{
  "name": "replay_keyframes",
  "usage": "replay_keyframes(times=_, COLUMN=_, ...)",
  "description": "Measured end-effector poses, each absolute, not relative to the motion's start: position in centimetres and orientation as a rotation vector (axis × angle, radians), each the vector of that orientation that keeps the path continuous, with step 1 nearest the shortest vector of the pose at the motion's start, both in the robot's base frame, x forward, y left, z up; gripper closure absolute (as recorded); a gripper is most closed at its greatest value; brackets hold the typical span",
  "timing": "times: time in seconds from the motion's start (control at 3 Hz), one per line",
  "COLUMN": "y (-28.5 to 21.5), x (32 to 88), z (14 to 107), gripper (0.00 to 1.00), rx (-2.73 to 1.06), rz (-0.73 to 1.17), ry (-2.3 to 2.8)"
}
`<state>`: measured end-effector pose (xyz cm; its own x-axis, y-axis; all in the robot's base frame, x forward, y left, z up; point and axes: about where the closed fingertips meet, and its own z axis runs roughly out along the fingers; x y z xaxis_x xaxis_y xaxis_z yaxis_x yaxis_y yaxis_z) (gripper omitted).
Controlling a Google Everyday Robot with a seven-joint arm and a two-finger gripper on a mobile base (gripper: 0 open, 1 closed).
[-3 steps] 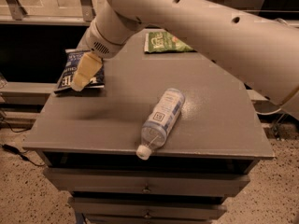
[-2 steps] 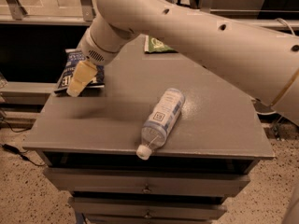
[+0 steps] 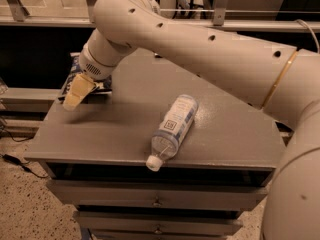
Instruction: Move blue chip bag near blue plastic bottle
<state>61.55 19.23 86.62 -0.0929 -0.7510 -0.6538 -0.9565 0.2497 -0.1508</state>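
Observation:
The blue plastic bottle (image 3: 175, 125) lies on its side in the middle of the grey cabinet top (image 3: 230, 134), its white cap pointing over the front edge. The blue chip bag (image 3: 74, 70) lies at the back left corner and is mostly hidden behind my wrist; only dark slivers with white lettering show. My gripper (image 3: 75, 94) hangs at the bag's front left edge, close above the cabinet top. My arm sweeps in from the right and across the back of the cabinet.
The cabinet has drawers (image 3: 157, 201) below its front edge. A railing and dark shelving run behind it. Speckled floor (image 3: 25, 209) lies to the lower left. My arm covers the back middle and right of the cabinet top.
My gripper has moved left and toward the front, past the chip bag's front left edge. My arm has swung further over the back of the cabinet, hiding the green bag. The bottle has not moved.

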Motion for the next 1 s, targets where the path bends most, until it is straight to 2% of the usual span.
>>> replay_keyframes(times=1.0, y=18.5, x=63.4, z=85.0, gripper=0.72, rx=-1.499, rz=0.411, ry=1.967)
